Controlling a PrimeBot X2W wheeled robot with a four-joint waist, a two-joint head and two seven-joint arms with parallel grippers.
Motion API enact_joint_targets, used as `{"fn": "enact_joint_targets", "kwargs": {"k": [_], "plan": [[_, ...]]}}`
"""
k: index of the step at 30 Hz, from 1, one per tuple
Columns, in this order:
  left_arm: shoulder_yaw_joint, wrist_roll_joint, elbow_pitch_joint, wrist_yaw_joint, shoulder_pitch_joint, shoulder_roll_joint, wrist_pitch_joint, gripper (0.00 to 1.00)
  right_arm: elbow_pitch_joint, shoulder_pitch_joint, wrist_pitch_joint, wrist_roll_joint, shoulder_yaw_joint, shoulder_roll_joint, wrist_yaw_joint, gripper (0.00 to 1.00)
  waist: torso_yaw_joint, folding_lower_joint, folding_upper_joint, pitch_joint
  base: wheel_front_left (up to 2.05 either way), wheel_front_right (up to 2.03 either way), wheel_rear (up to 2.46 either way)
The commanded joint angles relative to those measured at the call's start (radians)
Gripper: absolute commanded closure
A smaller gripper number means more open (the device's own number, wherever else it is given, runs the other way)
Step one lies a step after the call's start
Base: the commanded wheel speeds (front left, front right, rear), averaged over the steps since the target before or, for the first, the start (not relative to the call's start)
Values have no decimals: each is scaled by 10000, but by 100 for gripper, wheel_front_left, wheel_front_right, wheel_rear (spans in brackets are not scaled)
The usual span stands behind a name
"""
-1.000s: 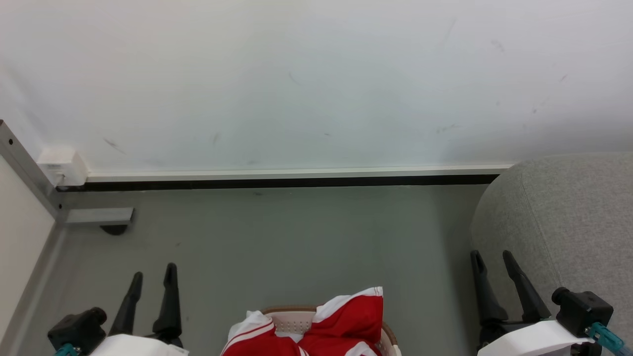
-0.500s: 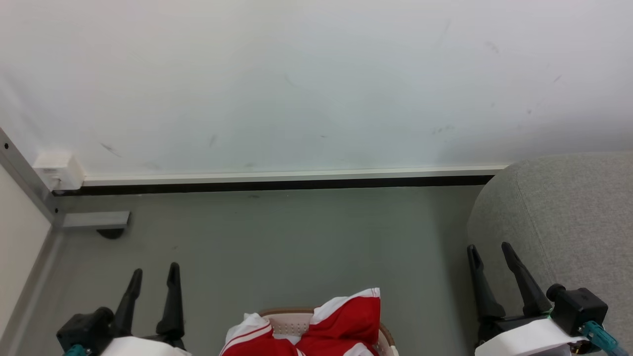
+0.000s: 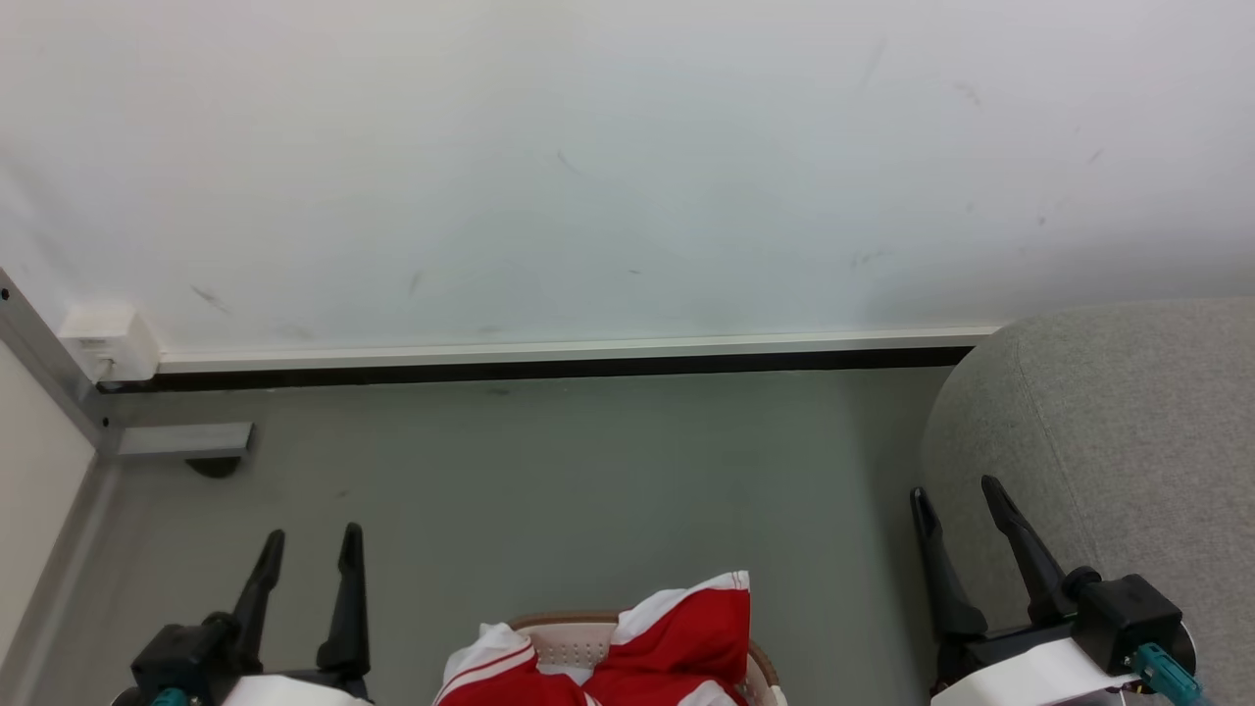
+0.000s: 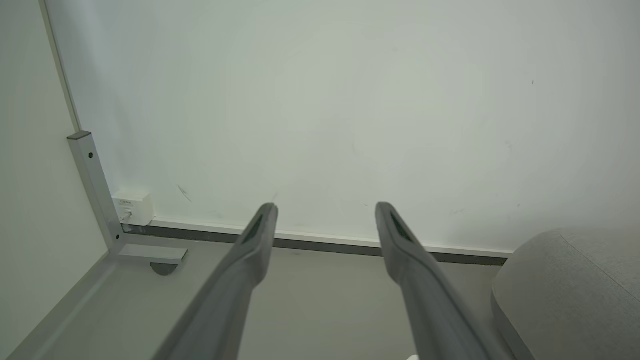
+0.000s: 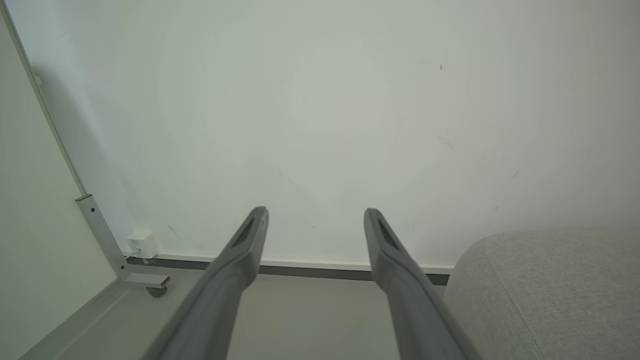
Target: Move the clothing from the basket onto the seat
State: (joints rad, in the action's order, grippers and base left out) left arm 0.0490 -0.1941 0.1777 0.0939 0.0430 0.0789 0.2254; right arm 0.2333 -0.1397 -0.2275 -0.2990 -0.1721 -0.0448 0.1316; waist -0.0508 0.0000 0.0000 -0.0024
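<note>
The seat (image 3: 1128, 441) is standing at the right. The basket (image 3: 559, 620) is sitting on the floor (image 3: 588, 471) near it, with the clothing (image 3: 686, 637) heaped inside. Reaching is only starting: the left tool (image 3: 312, 534) and right tool (image 3: 954, 490) are gaping empty, needing to descend onto the red cloth. Against earlier, the view and both tools are shifting slightly.

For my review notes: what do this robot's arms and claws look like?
The left claw and right claw each have two long, tapering dark fingers with a slot near the tip. Behind the right one sit a black block, a teal connector and a white forearm shell.
</note>
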Motion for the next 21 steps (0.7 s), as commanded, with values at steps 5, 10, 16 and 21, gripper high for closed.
{"fn": "enact_joint_targets", "kwargs": {"k": [5, 10, 16, 21], "plan": [[-25, 571, -66, 78, -50, 55, 202, 0, -58, -107, -172, 516, -51, -87, -15, 0, -22, 0, 0, 11, 0, 0, 0], [7, 887, -54, 117, -27, 54, 277, 0, -83, -129, -258, 824, -82, -89, -16, 0, -45, 0, 0, 38, 0, 0, 0], [41, 1238, -60, 153, 9, 49, 364, 0, -98, -169, -344, 1159, -97, -88, -17, 0, -77, 0, 0, 53, 0, 0, 0], [93, 1427, -73, 167, 6, 28, 399, 0, -94, -189, -369, 1244, -98, -89, -17, 0, -104, 0, 0, 47, 0, 0, 0]]}}
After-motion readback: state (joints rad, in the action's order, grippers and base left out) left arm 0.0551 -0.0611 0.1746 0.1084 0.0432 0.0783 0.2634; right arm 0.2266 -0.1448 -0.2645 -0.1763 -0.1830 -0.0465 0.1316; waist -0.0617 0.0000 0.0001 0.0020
